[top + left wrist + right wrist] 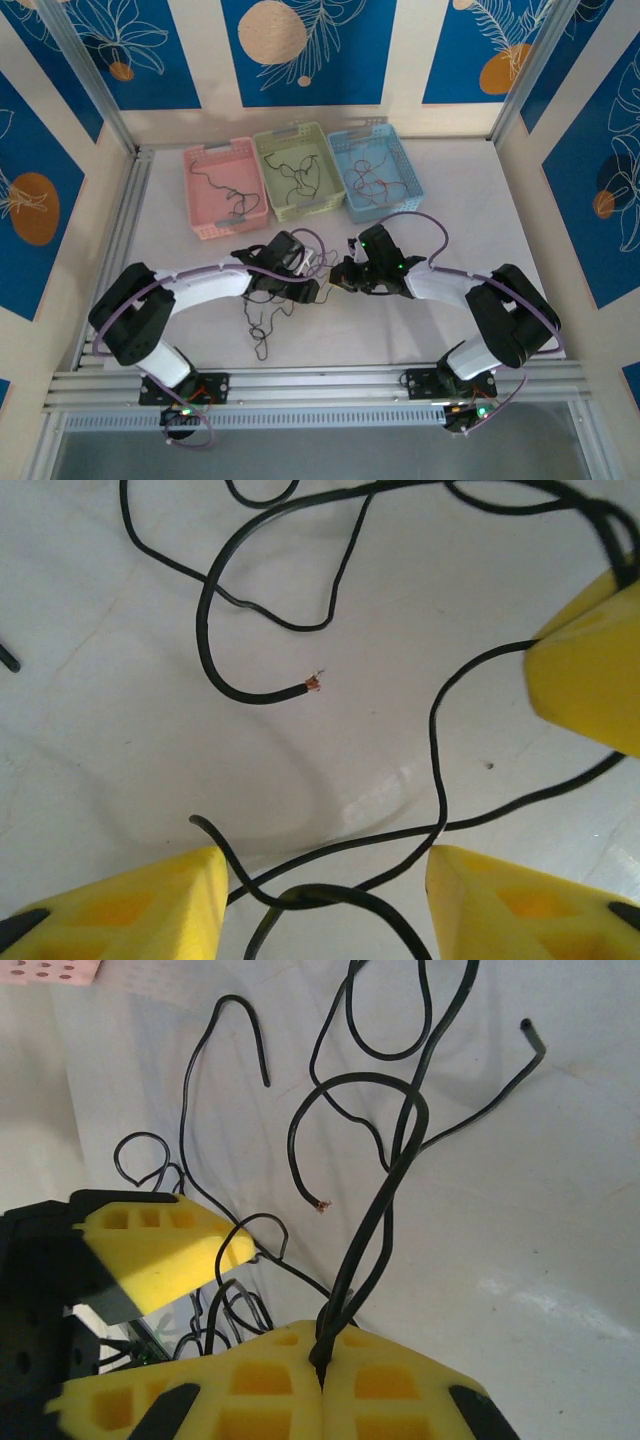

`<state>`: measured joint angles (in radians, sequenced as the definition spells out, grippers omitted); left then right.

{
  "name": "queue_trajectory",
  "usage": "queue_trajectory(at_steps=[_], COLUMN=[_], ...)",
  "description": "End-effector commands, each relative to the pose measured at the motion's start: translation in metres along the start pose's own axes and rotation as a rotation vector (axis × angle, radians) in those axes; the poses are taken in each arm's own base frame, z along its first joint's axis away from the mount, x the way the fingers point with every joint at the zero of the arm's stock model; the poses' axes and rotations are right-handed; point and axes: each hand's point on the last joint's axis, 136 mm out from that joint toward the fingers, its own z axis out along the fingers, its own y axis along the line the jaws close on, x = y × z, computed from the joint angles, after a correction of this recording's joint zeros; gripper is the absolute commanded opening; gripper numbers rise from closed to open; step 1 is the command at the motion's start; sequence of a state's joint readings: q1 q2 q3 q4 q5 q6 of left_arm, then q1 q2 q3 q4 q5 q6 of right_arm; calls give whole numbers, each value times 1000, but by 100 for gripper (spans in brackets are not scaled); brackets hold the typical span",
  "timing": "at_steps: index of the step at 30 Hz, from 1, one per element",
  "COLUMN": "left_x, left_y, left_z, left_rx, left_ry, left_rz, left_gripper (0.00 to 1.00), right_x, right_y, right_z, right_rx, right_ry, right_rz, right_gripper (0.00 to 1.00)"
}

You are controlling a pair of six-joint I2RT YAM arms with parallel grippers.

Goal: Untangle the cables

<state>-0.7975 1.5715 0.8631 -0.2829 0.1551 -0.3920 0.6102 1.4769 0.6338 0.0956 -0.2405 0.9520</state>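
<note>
**Pinch on the right, open gap on the left, tangle on the left arm's side**

Clamped at the right gripper [322,1365]: pads pressed together on a doubled black strand of the cables [344,1295]. Leaves that pinch lengthwise, straight out from the fingertips and leaning slightly right in the wrist view. Then parts into a loop and loose ends, one showing bare copper.

Spread wide at the left gripper [325,865], pinching nothing. Crossed low in the gap by a black strand; contact with either finger hard to tell. Almost tip to tip with the right one, seen from above.

Beyond both, toward the near edge and on the near side of the left forearm, lies the rest of the black tangle, loose on the table [470,230]. So nearer the left arm by a clear margin.

Probably calls for closing the left on the strand between its fingers, then drawing apart along the strand's length rather than across it. Risks cinching the loops tighter if pulled sideways.
</note>
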Motion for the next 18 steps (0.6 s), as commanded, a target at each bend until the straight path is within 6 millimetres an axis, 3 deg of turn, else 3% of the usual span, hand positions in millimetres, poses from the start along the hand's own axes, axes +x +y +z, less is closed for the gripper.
queue_trajectory(at_steps=[1, 6, 9, 13, 18], left_x=[2, 6, 8, 11, 14], left_y=[2, 2, 2, 1, 0], left_z=[3, 2, -4, -17, -36], left_rx=[-35, -37, -39, -29, -25], left_ry=[10, 18, 10, -12, -49], left_rz=[16, 18, 16, 11, 16], left_gripper=[52, 40, 27, 19, 3], right_x=[1, 1, 0, -4, -21], right_y=[5, 4, 4, 1, -13], right_z=[-5, -5, -7, -12, -35], right_rx=[-32, -36, -39, -46, -61], right_ry=[5, 4, 0, -22, -100], right_rz=[6, 10, 15, 31, 105], right_gripper=[0, 0, 0, 0, 0])
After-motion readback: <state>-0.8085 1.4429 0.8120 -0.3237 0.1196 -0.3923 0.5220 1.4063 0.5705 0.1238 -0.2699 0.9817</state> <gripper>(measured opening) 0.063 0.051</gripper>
